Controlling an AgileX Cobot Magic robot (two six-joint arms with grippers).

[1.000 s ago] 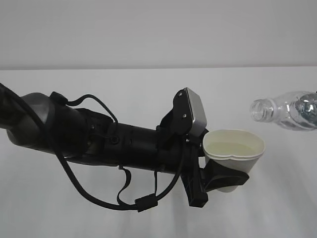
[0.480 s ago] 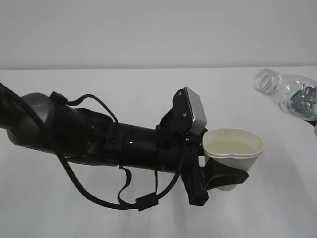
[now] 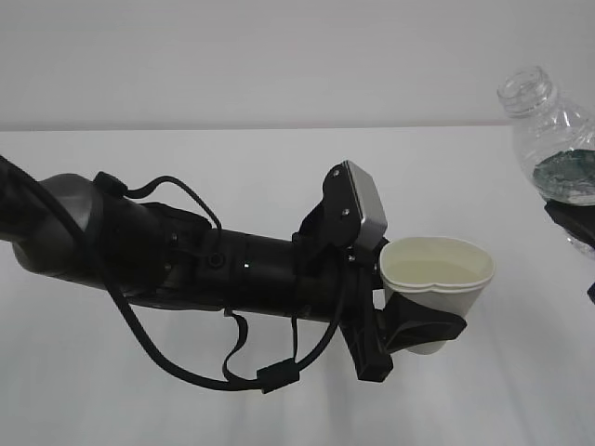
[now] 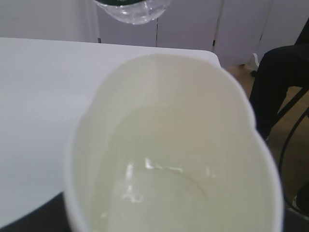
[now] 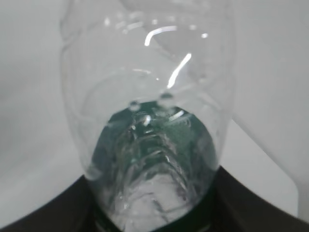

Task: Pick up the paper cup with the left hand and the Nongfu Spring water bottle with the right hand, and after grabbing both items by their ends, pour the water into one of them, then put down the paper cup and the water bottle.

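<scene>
White paper cup (image 3: 437,279) pinched by left end effector (image 3: 409,330), one bottle (image 3: 556,139) pinched by right end effector (image 3: 576,223)

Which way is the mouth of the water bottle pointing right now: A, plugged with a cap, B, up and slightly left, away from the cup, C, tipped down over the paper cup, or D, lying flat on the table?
B: in the exterior view the water bottle stands nearly upright at the right edge, its open neck topmost and well clear of the paper cup.
</scene>
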